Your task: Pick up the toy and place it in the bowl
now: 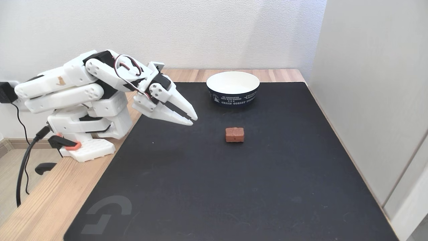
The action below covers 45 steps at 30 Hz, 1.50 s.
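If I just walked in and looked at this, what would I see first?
Probably the big white robot arm folded low at the left of the fixed view, its pointy gripper nearly shut and aimed down at the black mat. Next, the toy, a small reddish-brown block sitting alone mid-mat, just right of the fingertips. Behind it, near the mat's far edge, stands the bowl, navy outside and white inside.

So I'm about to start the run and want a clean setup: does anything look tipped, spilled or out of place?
Nothing stands out. The small reddish-brown block sits flat on the black mat, the navy paper bowl stands upright behind it, empty.
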Available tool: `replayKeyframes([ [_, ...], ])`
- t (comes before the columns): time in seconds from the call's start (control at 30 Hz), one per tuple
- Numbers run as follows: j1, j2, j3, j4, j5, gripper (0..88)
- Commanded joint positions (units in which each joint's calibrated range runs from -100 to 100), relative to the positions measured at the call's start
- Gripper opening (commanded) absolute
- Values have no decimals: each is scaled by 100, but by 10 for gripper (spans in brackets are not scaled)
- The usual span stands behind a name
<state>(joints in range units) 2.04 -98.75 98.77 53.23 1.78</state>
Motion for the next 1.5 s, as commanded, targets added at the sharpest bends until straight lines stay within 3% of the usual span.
replayKeyframes([
  [0.0,34,-75,69,28,0,32],
  [1.2,34,-75,69,28,-21,39],
  [1.23,18,-75,69,28,-5,53],
  [1.3,-24,-75,69,45,-16,200],
  [1.37,-32,-75,69,45,-21,369],
  [1.4,-41,-75,69,45,5,497],
  [1.47,-41,-75,69,45,5,526],
])
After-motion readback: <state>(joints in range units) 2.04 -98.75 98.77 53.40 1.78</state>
